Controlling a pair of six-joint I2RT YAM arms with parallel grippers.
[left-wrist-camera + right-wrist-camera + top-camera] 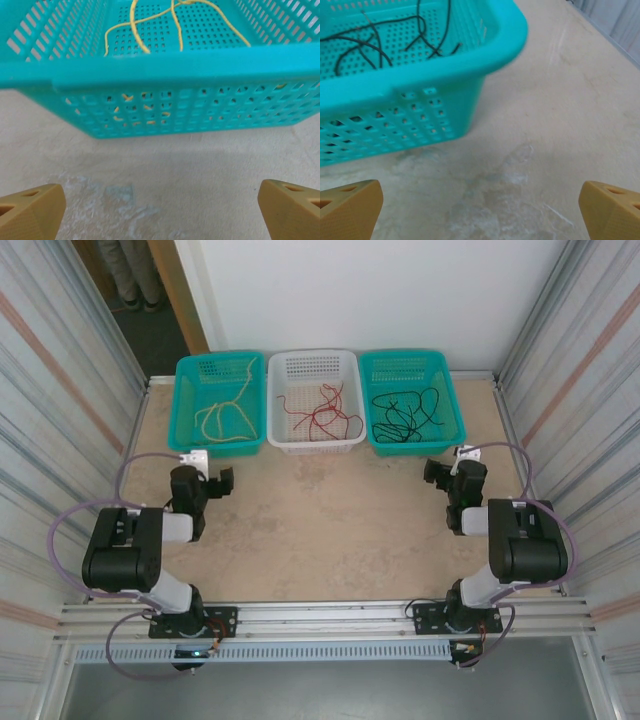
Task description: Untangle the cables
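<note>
Seemingly finished: the yellow cable (225, 415) lies in the left teal basket (183, 400), the red cable (322, 416) in the white basket (313, 358), the black cable (405, 416) in the right teal basket (452, 400). The left gripper (215, 483) and right gripper (437, 472) hover nearer, jaws apart, empty.

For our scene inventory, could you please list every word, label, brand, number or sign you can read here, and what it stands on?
None: there is no readable text anywhere in these pictures.
The left teal basket, the white basket, the right teal basket and the table bear no lettering.
Any marking on the left arm or the right arm is too small to read.
</note>
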